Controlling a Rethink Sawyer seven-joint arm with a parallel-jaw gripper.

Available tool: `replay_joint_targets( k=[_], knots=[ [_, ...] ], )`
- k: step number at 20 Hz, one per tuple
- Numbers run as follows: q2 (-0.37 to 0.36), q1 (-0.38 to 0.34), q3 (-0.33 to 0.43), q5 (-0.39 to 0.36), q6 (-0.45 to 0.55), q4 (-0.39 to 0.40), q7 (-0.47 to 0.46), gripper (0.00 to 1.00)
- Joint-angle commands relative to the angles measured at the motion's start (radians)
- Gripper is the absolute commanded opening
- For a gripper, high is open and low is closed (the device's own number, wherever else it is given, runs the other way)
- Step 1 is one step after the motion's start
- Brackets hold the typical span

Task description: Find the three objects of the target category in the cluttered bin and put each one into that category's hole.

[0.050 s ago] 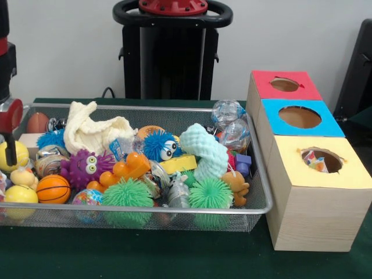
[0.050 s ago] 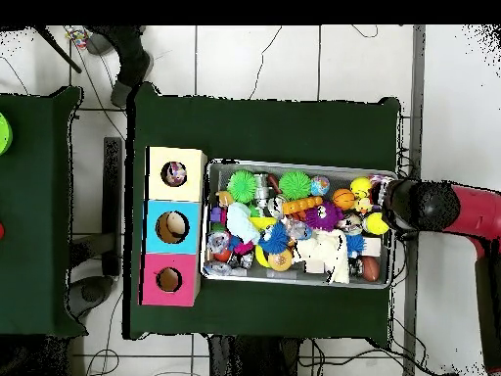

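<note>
Green spiky balls (image 1: 127, 195) crowd the mesh bin's (image 1: 174, 209) front, well away from the gripper (image 1: 9, 125) hanging over its end, grip state hidden, the yellow-topped hole (image 1: 321, 160) already holding something.

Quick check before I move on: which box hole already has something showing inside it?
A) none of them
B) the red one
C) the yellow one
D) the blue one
C: a multicoloured object shows inside the yellow box's hole, while the blue hole and red hole show only bare interior.

Toy-crammed mesh bin (image 1: 256, 174), three-hole box (image 1: 314, 192) beside
</note>
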Motion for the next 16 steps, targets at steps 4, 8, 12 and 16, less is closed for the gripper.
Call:
replay_joint_targets(
  k=[4,8,12,16],
  knots=[
    [0.085,-0.006,0.031,-0.047,0.042,-0.079,-0.368,1.0],
    [0.099,0.014,0.011,-0.087,0.001,-0.12,-0.336,1.0],
    [0.078,0.026,-0.004,-0.104,-0.009,-0.117,-0.307,1.0],
    [0.062,0.033,-0.009,-0.108,-0.02,-0.086,-0.27,1.0]
  ],
)
